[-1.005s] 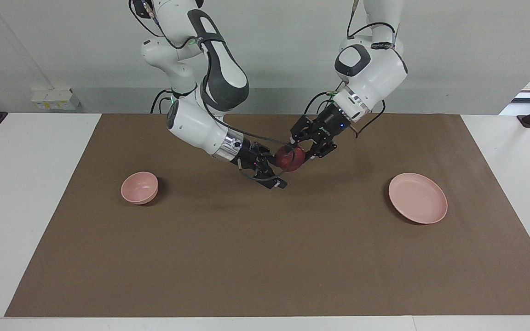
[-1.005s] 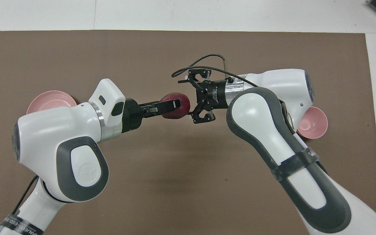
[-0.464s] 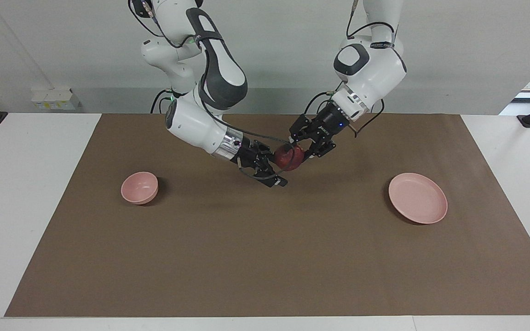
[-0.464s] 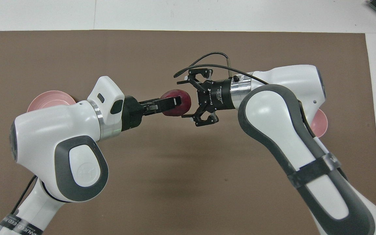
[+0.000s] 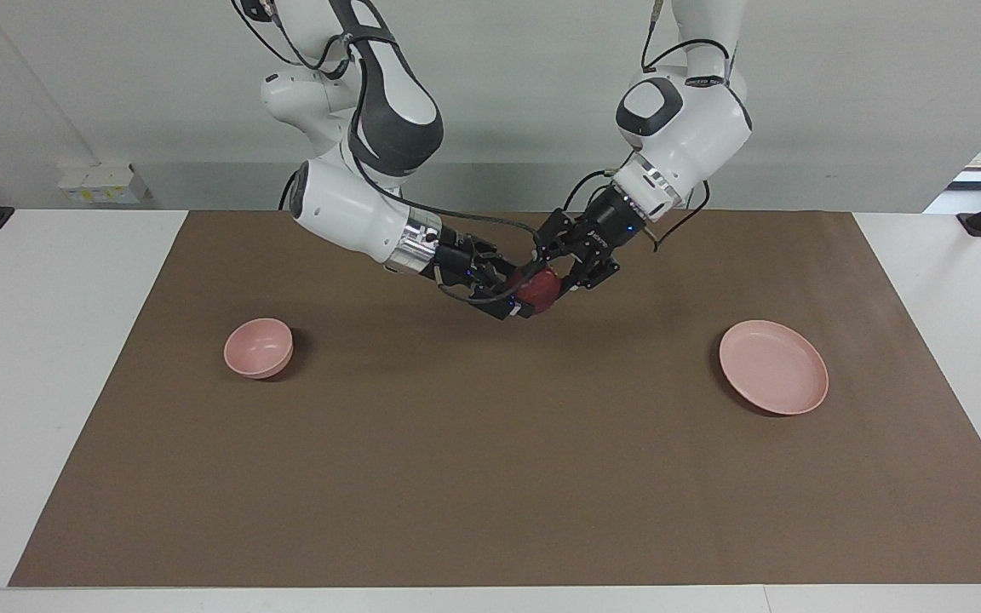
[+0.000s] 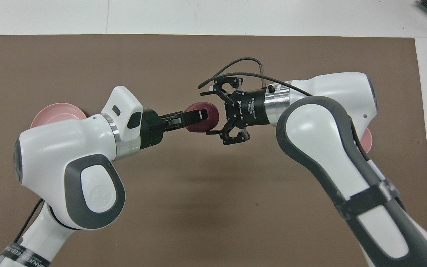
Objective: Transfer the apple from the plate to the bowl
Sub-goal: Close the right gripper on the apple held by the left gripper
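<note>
Hovering mid-frame above the bench (image 5: 490, 477), the apple (image 5: 539, 291) is clamped in the left end effector (image 6: 198, 118). The right end effector (image 6: 219, 108) stands spread around it, not gripping. Judged step: handover. Next: right closes, left releases, then carry to the bowl (image 5: 258, 347), lower left; the plate (image 5: 773, 367) sits bare.

One apple (image 5: 539, 290) — one plate (image 5: 773, 367), one bowl (image 5: 258, 347), two arms.
</note>
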Action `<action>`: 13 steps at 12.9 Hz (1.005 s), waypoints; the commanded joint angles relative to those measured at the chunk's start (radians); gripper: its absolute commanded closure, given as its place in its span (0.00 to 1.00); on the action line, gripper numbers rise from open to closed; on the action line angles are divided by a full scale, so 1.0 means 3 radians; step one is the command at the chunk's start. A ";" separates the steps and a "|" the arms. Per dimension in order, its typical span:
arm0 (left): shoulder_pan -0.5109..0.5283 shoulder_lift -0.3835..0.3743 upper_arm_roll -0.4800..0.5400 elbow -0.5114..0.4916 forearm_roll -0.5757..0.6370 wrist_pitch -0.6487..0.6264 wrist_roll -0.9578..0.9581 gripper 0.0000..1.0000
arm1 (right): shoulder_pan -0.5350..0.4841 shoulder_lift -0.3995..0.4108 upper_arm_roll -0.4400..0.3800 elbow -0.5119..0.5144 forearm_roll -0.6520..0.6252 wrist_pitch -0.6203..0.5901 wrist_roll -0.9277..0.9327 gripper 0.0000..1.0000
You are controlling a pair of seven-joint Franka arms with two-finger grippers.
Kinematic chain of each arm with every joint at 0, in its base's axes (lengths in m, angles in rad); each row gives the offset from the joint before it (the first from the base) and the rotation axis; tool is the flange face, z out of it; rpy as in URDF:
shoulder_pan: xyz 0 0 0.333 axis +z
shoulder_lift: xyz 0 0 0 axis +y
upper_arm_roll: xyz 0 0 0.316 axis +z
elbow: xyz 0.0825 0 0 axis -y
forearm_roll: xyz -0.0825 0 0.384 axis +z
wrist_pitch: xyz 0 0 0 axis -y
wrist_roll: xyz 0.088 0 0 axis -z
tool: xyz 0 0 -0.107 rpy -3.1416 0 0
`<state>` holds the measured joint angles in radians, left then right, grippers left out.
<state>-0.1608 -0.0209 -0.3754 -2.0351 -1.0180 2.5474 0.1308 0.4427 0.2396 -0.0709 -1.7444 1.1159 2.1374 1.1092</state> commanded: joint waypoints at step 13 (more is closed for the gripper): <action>-0.0011 0.0024 -0.0037 0.0039 0.0059 -0.0024 -0.0160 0.00 | -0.0070 -0.0037 0.0001 -0.0020 -0.0053 -0.0089 -0.0128 1.00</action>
<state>-0.1610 -0.0153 -0.3849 -2.0341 -1.0090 2.5526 0.1080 0.4340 0.2357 -0.0749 -1.7506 1.1132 2.1125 1.0990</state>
